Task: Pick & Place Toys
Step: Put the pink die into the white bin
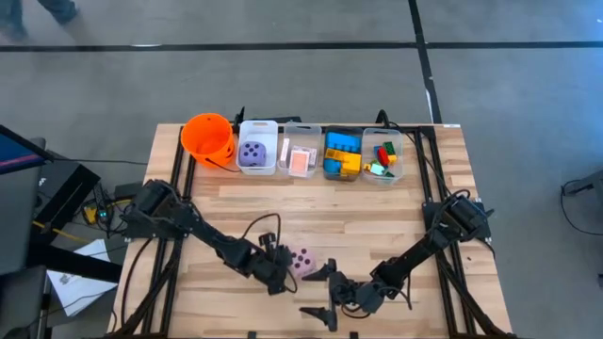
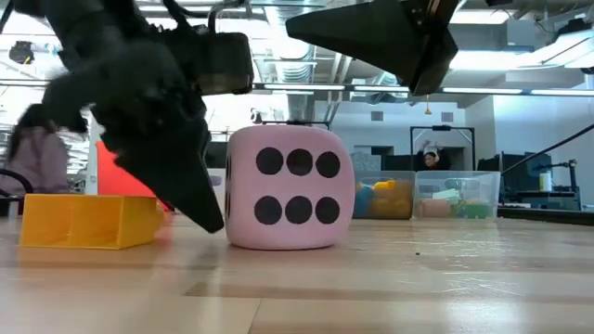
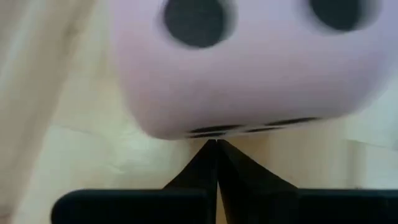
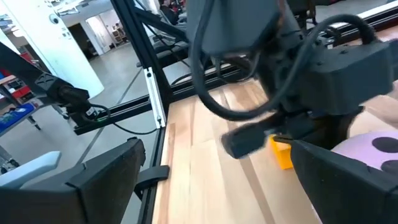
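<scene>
Approach step, we judge: pink die (image 1: 303,261) sits on the table (image 1: 396,212); our left hand (image 1: 275,271), fingers pressed together, touches it. Right hand (image 1: 332,292) waits spread wide nearby. Next, spread and straddle it.

We find no legible words, brand names or numerals in any view. The only readable marks are pips: the pink die (image 2: 290,188) shows a face of six black dots in the low view, and the purple die (image 1: 252,153), in its bin, shows five dark dots from above.
</scene>
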Controlling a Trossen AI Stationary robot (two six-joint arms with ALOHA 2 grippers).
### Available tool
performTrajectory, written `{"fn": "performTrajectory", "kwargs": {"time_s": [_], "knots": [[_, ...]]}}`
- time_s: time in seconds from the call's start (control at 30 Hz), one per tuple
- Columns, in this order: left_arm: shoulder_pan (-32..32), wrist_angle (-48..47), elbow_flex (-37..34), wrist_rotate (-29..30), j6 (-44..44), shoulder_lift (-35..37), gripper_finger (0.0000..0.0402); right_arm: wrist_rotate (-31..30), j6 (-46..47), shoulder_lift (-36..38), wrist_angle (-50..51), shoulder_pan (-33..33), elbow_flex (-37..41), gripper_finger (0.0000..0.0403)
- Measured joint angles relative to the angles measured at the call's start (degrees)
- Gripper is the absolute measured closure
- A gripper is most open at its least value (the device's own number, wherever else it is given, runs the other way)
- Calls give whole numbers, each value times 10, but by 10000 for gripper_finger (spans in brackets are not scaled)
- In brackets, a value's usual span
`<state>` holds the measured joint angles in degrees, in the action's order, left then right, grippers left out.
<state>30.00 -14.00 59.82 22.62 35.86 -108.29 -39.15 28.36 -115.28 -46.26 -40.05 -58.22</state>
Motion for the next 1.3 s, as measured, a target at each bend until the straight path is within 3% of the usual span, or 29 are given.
{"fn": "performTrajectory", "kwargs": {"time_s": [0.23,0.5,0.7,0.87,1.07,1.3], "knots": [[23,92,1,-83,7,45,402,-28,-30,22,34,-16,0,3],[33,215,1,-66,-19,29,402,-111,-30,106,232,-47,0,3],[9,260,1,-44,-26,-7,401,-148,-28,110,335,-50,2,3],[-13,271,1,-24,-34,-26,401,-132,0,110,339,-37,26,3],[-38,204,1,8,-37,-25,401,-134,22,110,323,-31,69,3],[-51,126,1,16,-38,0,402,-154,13,110,194,-13,142,3]]}}
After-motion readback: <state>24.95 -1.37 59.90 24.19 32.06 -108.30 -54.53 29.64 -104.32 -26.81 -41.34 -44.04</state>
